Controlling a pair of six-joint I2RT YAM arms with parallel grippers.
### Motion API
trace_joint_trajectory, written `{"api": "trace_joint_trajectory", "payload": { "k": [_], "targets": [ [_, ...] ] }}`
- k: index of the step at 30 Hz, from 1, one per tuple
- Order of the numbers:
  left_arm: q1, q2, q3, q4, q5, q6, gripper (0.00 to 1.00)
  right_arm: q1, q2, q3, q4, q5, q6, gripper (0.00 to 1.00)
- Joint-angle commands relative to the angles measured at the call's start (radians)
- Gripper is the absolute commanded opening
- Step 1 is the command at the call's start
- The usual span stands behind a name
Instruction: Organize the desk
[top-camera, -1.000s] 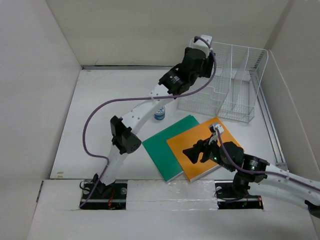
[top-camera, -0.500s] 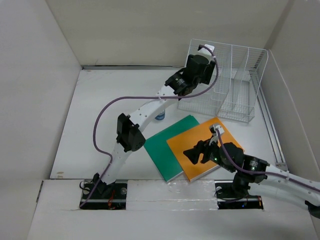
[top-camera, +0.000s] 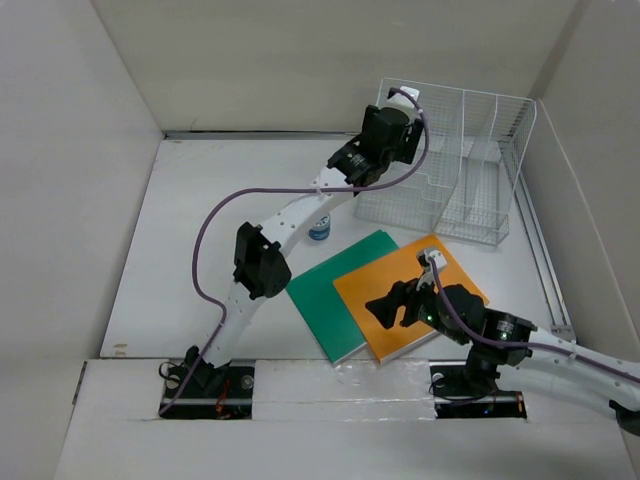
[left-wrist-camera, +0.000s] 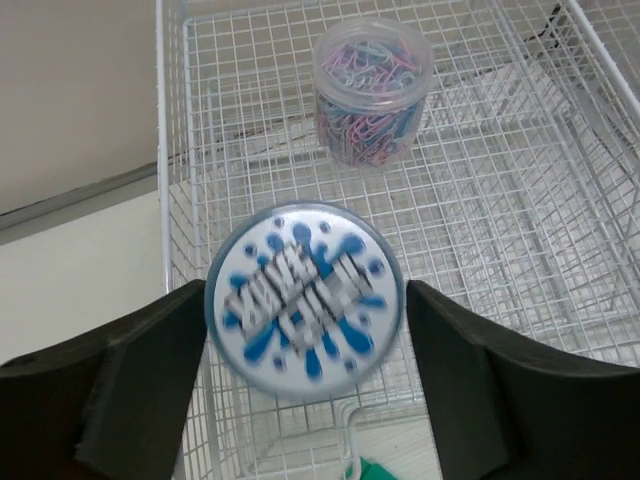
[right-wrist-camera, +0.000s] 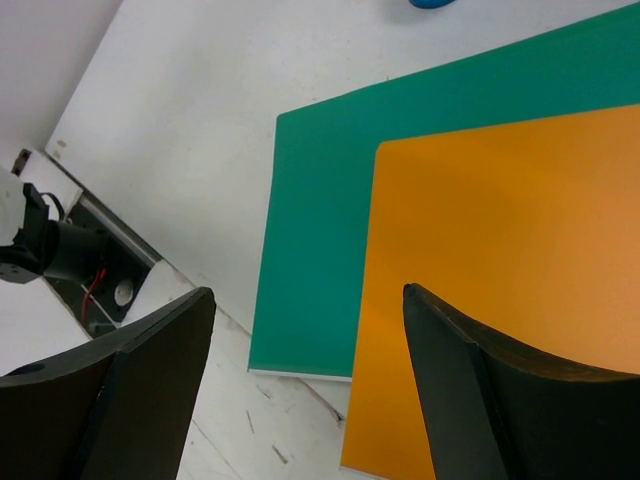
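Round blue-white tin: print blurred, unreadable. Left gripper flanks it, jaws wide, grip uncertain, above wire rack at desk far right corner. Right gripper spread, empty, over orange notebook, near edge.

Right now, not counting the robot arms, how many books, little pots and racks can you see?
Books: 2, a green book and an orange book
Little pots: 3, the paperclip jar, the blue-splashed pot and the small pot on the desk
Racks: 1, the white wire rack
Total: 6
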Motion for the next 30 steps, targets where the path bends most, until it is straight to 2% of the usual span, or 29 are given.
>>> {"api": "trace_joint_trajectory", "payload": {
  "k": [1,6,9,11,13,14,15,16,17,19,20,21,23,24,26,27,28,30],
  "targets": [
    [-0.006,-0.020,-0.008,0.069,-0.014,0.010,0.77,0.007,0.021,0.018,0.043,0.028,-0.013,0.81],
    [-0.006,-0.055,-0.028,0.089,-0.017,0.007,0.89,0.007,0.058,0.054,0.043,0.040,-0.039,0.82],
    [-0.006,-0.110,-0.031,0.098,0.033,-0.013,0.99,0.007,0.078,0.057,0.064,0.051,-0.048,0.80],
    [-0.006,-0.129,-0.031,0.105,0.047,-0.019,0.99,0.007,0.092,0.055,0.084,0.056,-0.053,0.77],
    [-0.006,-0.210,-0.041,0.121,0.105,-0.040,0.99,0.007,0.110,0.054,0.105,0.074,-0.062,0.54],
    [-0.006,-0.248,-0.054,0.156,0.124,-0.045,0.99,0.007,0.144,0.055,0.131,0.077,-0.079,0.40],
    [-0.006,-0.331,-0.094,0.177,0.139,-0.050,0.99,0.007,0.164,0.060,0.144,0.080,-0.085,0.14],
    [-0.006,-0.378,-0.123,0.204,0.166,-0.063,0.99,0.007,0.193,0.078,0.153,0.089,-0.093,0.08],
    [-0.006,-0.429,-0.155,0.256,0.182,-0.070,0.99,0.007,0.257,0.092,0.168,0.095,-0.109,0.07],
    [-0.006,-0.579,-0.266,0.298,0.181,-0.093,0.99,0.007,0.334,0.118,0.190,0.137,-0.123,0.17],
    [-0.006,-0.628,-0.304,0.319,0.174,-0.099,0.99,0.007,0.375,0.159,0.204,0.154,-0.134,0.27],
    [-0.006,-0.737,-0.400,0.327,0.167,-0.105,0.99,0.007,0.464,0.185,0.204,0.173,-0.139,0.51],
    [-0.006,-0.861,-0.548,0.385,0.130,-0.145,0.96,0.007,0.555,0.262,0.225,0.209,-0.163,0.73],
    [-0.006,-1.002,-0.734,0.410,0.118,-0.187,0.92,0.007,0.651,0.291,0.234,0.207,-0.179,0.85],
    [-0.006,-1.150,-0.922,0.472,0.078,-0.234,0.86,-0.004,0.754,0.352,0.234,0.209,-0.205,0.92],
    [-0.006,-1.372,-1.195,0.494,0.026,-0.317,0.72,-0.042,0.894,0.444,0.233,0.215,-0.215,0.98],
    [-0.006,-1.374,-1.197,0.494,0.026,-0.318,0.72,-0.043,0.895,0.445,0.268,0.214,-0.215,0.98],
    [-0.006,-1.576,-1.403,0.488,-0.023,-0.384,0.64,-0.078,0.973,0.518,0.288,0.209,-0.229,1.00]
  ]
}}
